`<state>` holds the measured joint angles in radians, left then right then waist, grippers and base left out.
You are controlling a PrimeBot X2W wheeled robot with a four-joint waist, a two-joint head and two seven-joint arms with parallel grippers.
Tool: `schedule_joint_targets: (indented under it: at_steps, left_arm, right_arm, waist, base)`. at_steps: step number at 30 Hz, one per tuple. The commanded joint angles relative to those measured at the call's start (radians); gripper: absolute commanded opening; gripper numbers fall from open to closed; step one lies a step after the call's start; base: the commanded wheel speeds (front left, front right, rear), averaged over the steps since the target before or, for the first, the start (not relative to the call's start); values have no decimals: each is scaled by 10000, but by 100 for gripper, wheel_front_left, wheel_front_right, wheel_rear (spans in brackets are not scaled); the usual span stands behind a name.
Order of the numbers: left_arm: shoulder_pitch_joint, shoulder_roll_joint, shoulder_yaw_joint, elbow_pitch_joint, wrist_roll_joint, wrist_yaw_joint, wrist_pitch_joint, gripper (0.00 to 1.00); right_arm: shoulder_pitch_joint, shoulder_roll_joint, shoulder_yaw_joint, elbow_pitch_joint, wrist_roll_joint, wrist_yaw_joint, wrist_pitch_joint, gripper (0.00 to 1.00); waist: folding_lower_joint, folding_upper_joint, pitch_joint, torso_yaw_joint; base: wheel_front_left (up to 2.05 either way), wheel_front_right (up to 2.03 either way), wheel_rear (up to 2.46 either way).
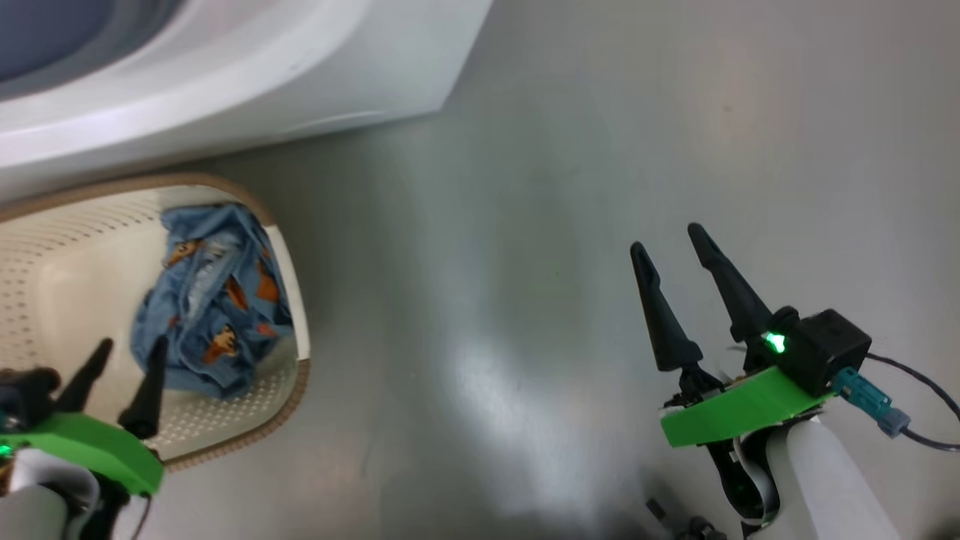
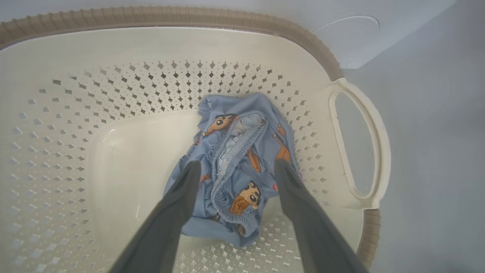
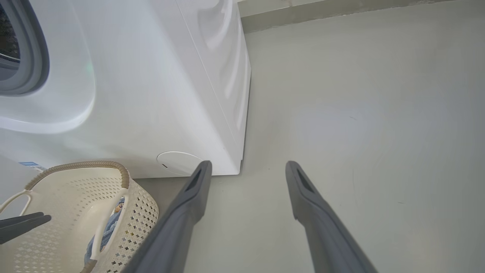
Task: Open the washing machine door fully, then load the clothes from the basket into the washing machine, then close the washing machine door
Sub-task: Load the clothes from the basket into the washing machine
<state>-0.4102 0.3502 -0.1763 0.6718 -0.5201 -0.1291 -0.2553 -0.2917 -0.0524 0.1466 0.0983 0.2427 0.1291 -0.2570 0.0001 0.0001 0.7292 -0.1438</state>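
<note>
The clothes, a small light blue bundle with orange cartoon figures, lie in the cream basket, towards its right end. My left gripper hangs open above the bundle, one finger on either side of it and nothing between them; the head view has it over the basket's near side. My right gripper stands open over bare floor, well right of the basket. The white washing machine stands just behind the basket, its grey gasket showing. The washing machine door is out of view.
Smooth grey floor spreads to the right of the basket and the machine. A round hatch sits low on the machine's front corner, well right of a blue label. The basket's side handle faces the open floor. A wall base runs behind.
</note>
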Motion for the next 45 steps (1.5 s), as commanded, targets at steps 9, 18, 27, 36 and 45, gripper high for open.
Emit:
schedule_joint_targets:
  at_steps: [9,18,27,36,45]
  left_arm:
    - [-592,1407,-521,577,-893,-15,-65,100]
    - [-1379,2320,-1810,1282,-1847,-15,-65,100]
    - [-2099,2923,-2938,2011,-2311,-15,43,100]
    - [-3179,2894,-3451,3336,-1938,85,35,100]
    - [-3928,2313,-4024,4121,-1706,9,22,100]
  right_arm:
    - [-48,22,523,-517,444,16,-48,100]
    - [30,22,750,-682,814,16,-48,100]
    - [100,22,805,-830,997,16,-48,100]
    - [197,22,703,-922,899,16,-48,100]
    - [291,22,593,-973,726,16,-48,100]
  waist:
    - [-1,-1,1144,-919]
    - [-1,-1,1699,-1396]
    - [-1,-1,2132,-1710]
    - [-1,-1,2538,-1742]
    - [-1,-1,2688,-1501]
  base:
    - [0,0,0]
    - [0,0,0]
    - [0,0,0]
    - [0,0,0]
    - [0,0,0]
